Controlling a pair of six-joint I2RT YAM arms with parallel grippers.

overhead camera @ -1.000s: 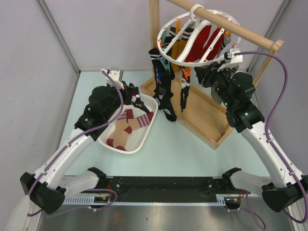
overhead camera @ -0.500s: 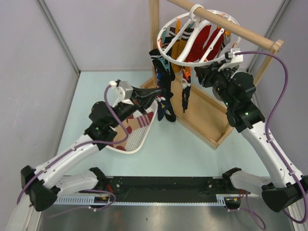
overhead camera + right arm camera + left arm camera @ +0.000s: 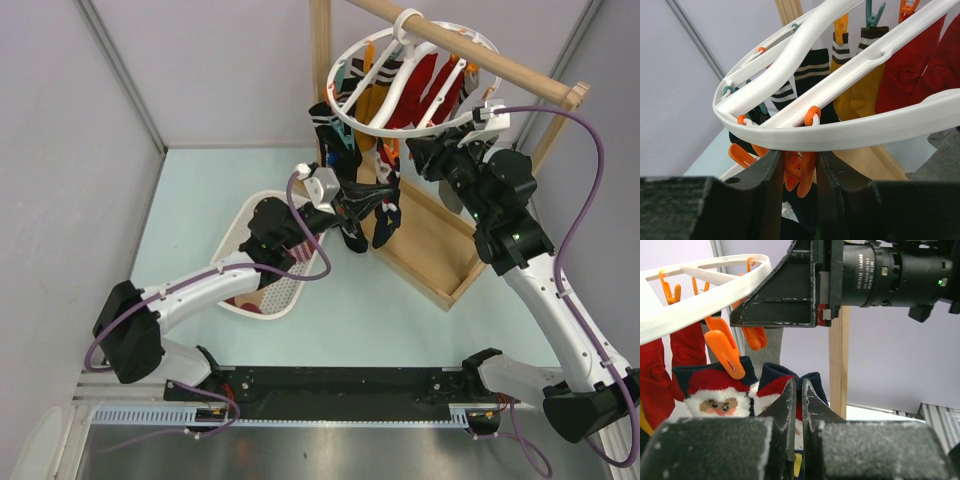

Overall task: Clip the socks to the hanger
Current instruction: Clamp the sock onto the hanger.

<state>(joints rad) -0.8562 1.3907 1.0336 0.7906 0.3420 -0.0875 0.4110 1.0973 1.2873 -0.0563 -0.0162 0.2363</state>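
Hanging from a wooden rail (image 3: 480, 55), the hanger (image 3: 397, 131) carries several socks on its clips. Just below its near rim, the left gripper (image 3: 378, 200) is clenched on the top of a navy sock (image 3: 385, 225) with a Santa pattern. At the right side of the rim, the right gripper (image 3: 799, 172) grasps an orange clip (image 3: 801, 177) that hangs under the ring. Left of the hanger, a white basket (image 3: 290, 305) lies on the surface.
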